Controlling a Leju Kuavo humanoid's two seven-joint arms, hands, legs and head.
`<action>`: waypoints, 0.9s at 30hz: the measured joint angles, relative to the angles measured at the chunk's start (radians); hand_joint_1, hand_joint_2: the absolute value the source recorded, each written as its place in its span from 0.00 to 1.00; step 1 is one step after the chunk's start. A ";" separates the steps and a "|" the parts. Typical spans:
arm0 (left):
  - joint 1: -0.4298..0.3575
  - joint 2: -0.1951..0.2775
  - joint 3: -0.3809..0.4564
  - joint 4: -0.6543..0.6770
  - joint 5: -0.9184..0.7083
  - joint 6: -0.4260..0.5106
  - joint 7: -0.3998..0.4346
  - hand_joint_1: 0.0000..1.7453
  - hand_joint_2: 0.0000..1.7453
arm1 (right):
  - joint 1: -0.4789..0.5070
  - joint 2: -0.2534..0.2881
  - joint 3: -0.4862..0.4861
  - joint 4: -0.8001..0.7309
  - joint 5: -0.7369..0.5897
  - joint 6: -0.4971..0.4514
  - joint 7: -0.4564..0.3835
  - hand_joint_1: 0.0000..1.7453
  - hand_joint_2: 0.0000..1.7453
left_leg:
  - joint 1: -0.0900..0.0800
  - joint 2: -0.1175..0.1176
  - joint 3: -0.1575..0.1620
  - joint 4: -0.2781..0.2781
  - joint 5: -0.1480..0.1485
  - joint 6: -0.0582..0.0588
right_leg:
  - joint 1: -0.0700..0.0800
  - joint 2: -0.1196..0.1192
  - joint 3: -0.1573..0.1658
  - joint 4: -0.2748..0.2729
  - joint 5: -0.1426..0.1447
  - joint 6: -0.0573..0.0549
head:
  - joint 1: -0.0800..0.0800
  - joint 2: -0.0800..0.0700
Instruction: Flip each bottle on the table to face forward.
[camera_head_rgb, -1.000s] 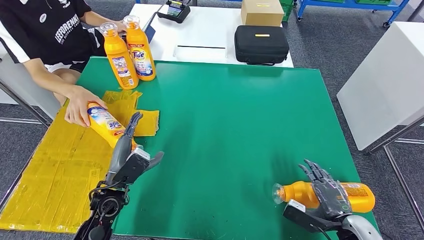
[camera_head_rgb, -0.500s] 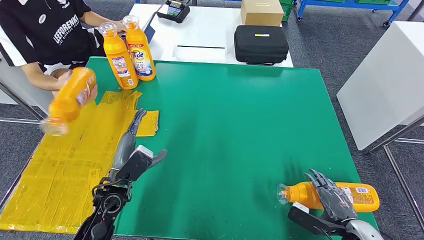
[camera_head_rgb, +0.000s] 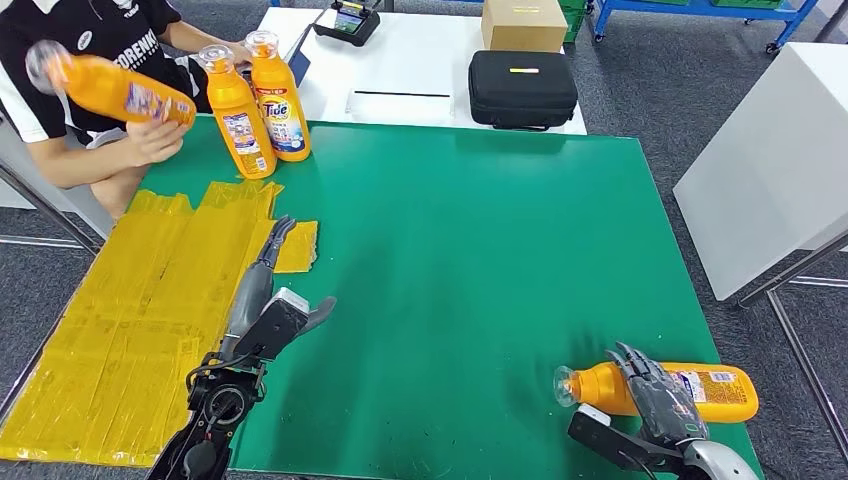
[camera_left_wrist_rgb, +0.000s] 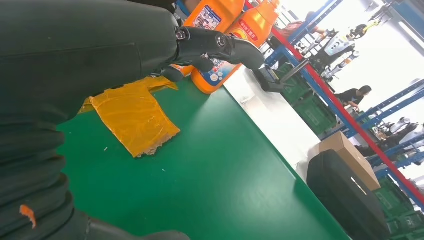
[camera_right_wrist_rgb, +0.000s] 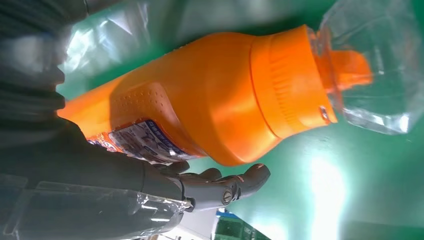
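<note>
Here the bottle (camera_head_rgb: 660, 391) lies on its side at the bench's (camera_head_rgb: 480, 250) near right corner, clear cap pointing toward the middle. The right hand (camera_head_rgb: 655, 403) rests over its body, fingers (camera_right_wrist_rgb: 220, 187) open and nearly straight beside the label side, so it does not hold the bottle yet. The left hand (camera_head_rgb: 268, 300) hovers near the left edge by the yellow sheet (camera_head_rgb: 130, 320), fingers spread and holding nothing. The bottle is smooth, rigid orange plastic with a glossy label, probably slick and fairly heavy if full; the dimpled waist below the shoulder looks the surest grip. Two bottles (camera_head_rgb: 255, 100) stand upright at the far left corner, and a person holds a third (camera_head_rgb: 115, 88).
</note>
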 joint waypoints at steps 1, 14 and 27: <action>0.000 0.000 0.000 0.000 0.002 0.001 0.000 0.00 1.00 | 0.000 0.000 0.001 0.000 0.006 0.000 0.009 0.48 1.00 | 0.000 0.000 0.000 0.000 0.000 0.000 | 0.000 0.000 0.000 0.000 0.000 0.000 | 0.000 0.000; -0.002 -0.005 -0.004 -0.001 0.015 0.001 0.006 0.00 1.00 | -0.033 0.004 0.092 0.040 0.076 -0.162 0.151 1.00 1.00 | 0.000 0.000 0.000 0.000 0.000 0.000 | 0.000 0.000 0.001 0.000 0.000 0.000 | 0.000 0.000; -0.002 -0.016 -0.005 -0.003 0.016 -0.003 0.000 0.00 1.00 | -0.109 0.004 0.272 0.112 0.046 -0.342 0.178 1.00 1.00 | 0.000 0.001 -0.001 0.000 0.000 0.000 | 0.000 0.000 0.000 0.000 0.000 0.000 | 0.000 0.000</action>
